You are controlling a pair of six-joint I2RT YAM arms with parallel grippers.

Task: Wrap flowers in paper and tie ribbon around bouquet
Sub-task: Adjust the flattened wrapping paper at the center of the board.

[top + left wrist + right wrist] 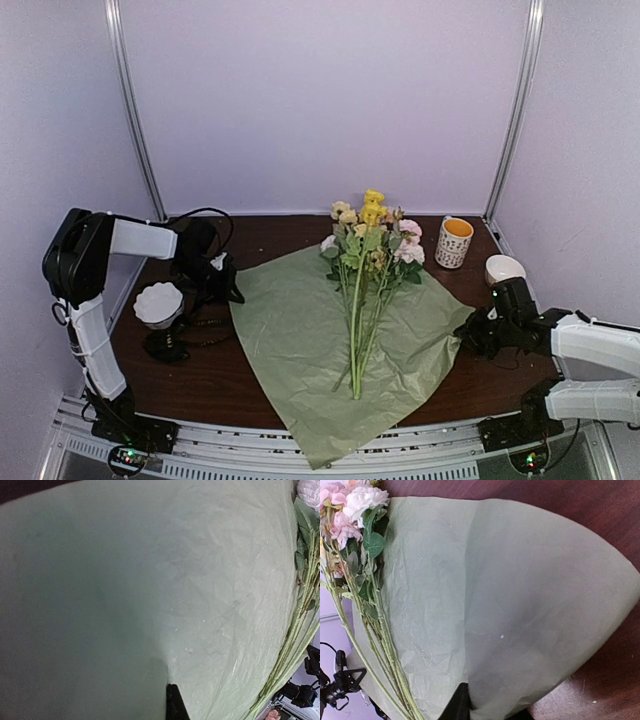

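While both arms sit at the sheet's side corners, the step in hand reads as shifting and spreading the sheet flat.

Top view: the paper (290, 340) lies flat mid-table, with one corner hanging over the near edge at 6 o'clock. The flowers (365, 265) lie along its middle, blossoms (372, 215) at 12 o'clock, stems (356, 345) running to 6. The left gripper (228, 288) is at the 9 o'clock corner and the right gripper (472, 335) at the 3 o'clock corner. A mug (453, 242) and a white bowl (503, 268) sit off the sheet around 1 to 2 o'clock.

Left wrist view: paper fills the frame and stems run down the 3 o'clock side. One dark fingertip (175, 705) shows over the sheet at 6 o'clock. The jaws are together, and I judge they are pinching the paper edge.

Right wrist view: the sheet bulges upward, blossoms at 11 o'clock. A dark finger (457, 707) sits against the paper at 6 o'clock. I can't tell if this one is clamped or just touching.

Doing it well:
- Confirm the right pinch before any lift.
- Keep the side corners low and shift the sheet by them until it lies flat, leaving the fold for later.
- Pull gently, since the thin crinkled sheet would likely tear or slip.
- Keep the blossoms past the 12 o'clock edge and avoid dragging the stems sideways.
- Watch the mug on the right-side swing.
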